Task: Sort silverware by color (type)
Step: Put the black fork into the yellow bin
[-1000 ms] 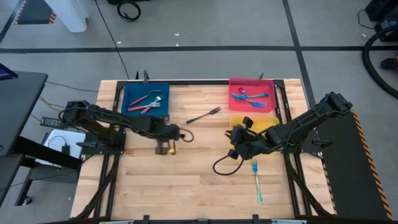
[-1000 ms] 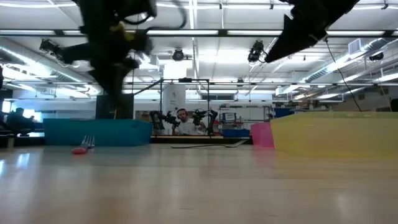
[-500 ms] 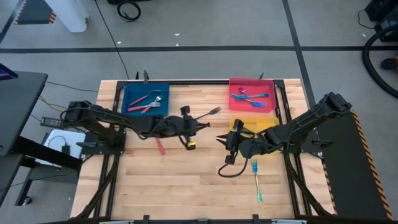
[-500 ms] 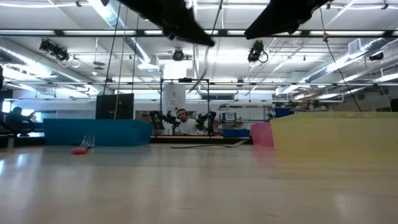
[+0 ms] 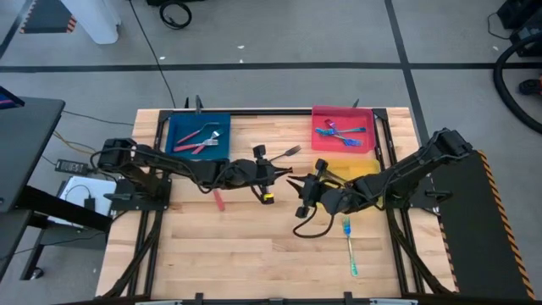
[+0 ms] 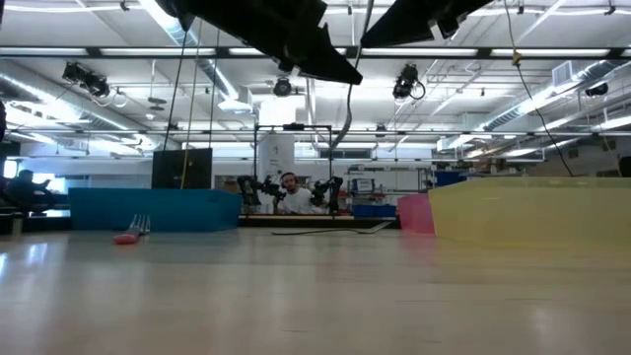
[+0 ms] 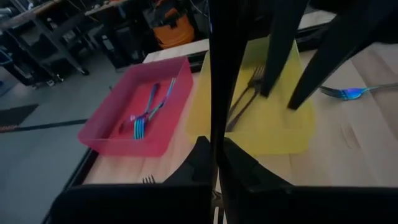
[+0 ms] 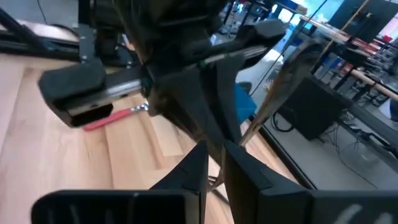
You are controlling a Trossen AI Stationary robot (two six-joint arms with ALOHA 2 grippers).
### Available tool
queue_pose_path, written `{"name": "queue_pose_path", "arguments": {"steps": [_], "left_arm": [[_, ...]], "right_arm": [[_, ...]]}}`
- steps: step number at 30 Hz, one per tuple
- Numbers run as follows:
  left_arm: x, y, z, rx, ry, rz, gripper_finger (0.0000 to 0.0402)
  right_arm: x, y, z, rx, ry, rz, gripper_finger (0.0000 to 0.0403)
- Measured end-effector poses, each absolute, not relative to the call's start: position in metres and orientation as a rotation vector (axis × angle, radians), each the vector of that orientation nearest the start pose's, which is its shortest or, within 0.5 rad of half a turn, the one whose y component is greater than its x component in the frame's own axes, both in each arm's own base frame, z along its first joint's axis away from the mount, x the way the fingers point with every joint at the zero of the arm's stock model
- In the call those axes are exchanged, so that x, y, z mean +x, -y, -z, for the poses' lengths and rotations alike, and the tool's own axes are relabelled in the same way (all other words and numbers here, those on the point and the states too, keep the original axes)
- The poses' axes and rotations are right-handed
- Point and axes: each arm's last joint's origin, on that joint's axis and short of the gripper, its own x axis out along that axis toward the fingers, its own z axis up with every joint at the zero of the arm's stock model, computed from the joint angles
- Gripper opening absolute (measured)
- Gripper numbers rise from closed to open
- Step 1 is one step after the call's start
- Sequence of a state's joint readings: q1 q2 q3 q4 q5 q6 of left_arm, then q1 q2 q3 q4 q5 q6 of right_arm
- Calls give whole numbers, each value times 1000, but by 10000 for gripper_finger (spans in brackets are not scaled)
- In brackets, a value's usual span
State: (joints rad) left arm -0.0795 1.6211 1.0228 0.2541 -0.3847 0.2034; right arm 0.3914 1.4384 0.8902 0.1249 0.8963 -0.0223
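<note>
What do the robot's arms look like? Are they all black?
Mostly, yes. Both arms are dark, jointed and slim. The left gripper has a small yellow mark just behind it, and a black cable hangs in a loop from the right gripper. Each gripper ends in two thin dark fingers.

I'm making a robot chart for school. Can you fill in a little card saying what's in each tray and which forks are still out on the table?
blue tray: red-handled forks
pink tray: blue iridescent forks
yellow tray: two dark grey utensils
loose on the table: grey fork, red-handled fork, teal fork
left gripper: shut, over the table's middle
right gripper: close beside it, facing it
</note>
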Motion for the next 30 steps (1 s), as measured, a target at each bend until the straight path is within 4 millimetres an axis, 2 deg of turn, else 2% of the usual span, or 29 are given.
{"name": "queue_pose_path", "arguments": {"steps": [5, 10, 14, 17, 26, 30], "left_arm": [[358, 18, -248, 296, -361, -265, 11], [359, 16, -248, 294, -361, -271, 11], [359, 14, -248, 293, -360, -278, 11], [359, 14, -248, 293, -359, -279, 11], [359, 13, -250, 289, -340, -284, 11], [359, 11, -250, 288, -342, -286, 11]], "right_arm": [[290, -91, -252, -286, -368, 492, 64], [289, -91, -251, -289, -370, 503, 93], [289, -91, -254, -283, -336, 591, 118], [292, -84, -257, -216, -296, 632, 129], [301, -62, -261, -145, -269, 615, 129], [302, -61, -261, -152, -275, 599, 102]]}}
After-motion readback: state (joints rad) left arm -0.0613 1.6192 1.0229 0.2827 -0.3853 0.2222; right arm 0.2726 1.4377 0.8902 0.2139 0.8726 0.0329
